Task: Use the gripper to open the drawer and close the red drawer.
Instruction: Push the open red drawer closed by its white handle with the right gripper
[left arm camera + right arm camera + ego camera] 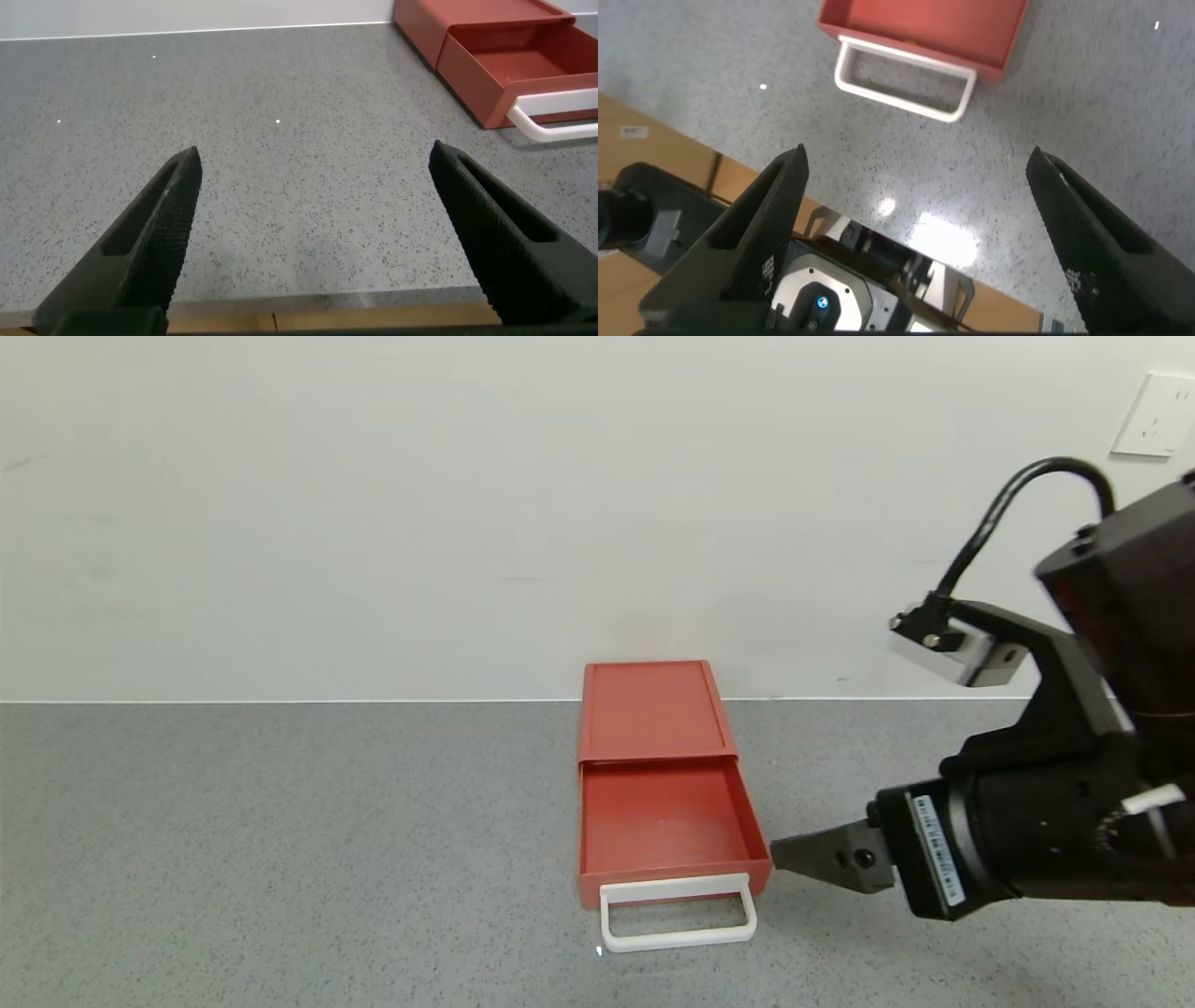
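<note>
Nearest, at 6 o'clock on the grey speckled bench (280, 859), lies the white loop handle (677, 915) of the red drawer (665, 826), tray pulled out toward the robot. Just beside the tray's front corner, at 3 o'clock from it, hovers the right pincer (794, 851), fingers spread wide, grasping nothing. Off at the bench's near edge, well apart from the drawer, hangs the left pincer (313, 219), likewise released. Farthest, at 12 o'clock, sits the orange-red casing (651, 709) against the white wall (373, 504).
</note>
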Motion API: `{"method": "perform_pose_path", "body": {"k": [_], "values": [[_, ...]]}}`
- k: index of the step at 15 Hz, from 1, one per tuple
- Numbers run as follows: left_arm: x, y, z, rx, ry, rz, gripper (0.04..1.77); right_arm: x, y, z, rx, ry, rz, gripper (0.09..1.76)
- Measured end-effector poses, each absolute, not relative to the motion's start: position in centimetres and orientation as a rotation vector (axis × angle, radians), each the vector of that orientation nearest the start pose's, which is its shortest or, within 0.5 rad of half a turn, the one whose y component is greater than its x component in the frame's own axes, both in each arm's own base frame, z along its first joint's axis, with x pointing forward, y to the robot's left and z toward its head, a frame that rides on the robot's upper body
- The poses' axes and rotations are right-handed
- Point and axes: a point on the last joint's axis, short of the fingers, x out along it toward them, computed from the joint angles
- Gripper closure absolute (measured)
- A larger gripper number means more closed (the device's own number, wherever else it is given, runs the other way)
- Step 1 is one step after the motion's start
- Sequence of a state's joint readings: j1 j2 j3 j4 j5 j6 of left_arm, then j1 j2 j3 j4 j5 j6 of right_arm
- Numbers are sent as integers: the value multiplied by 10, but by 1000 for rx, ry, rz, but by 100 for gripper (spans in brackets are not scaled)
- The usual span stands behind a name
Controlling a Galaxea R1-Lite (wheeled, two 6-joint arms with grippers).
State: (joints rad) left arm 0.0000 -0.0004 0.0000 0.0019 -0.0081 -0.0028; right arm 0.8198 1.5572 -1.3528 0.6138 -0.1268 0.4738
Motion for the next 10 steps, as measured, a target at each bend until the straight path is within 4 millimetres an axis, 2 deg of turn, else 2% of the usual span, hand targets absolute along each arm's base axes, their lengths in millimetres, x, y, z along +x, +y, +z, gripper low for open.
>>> {"method": "perform_pose_path", "body": {"k": [4,10], "values": [[-23,0,75,-2,1,-8,6,185,220,237,1,968,402,14],[-23,0,75,-3,1,-6,6,198,261,188,-76,1067,323,14]]}}
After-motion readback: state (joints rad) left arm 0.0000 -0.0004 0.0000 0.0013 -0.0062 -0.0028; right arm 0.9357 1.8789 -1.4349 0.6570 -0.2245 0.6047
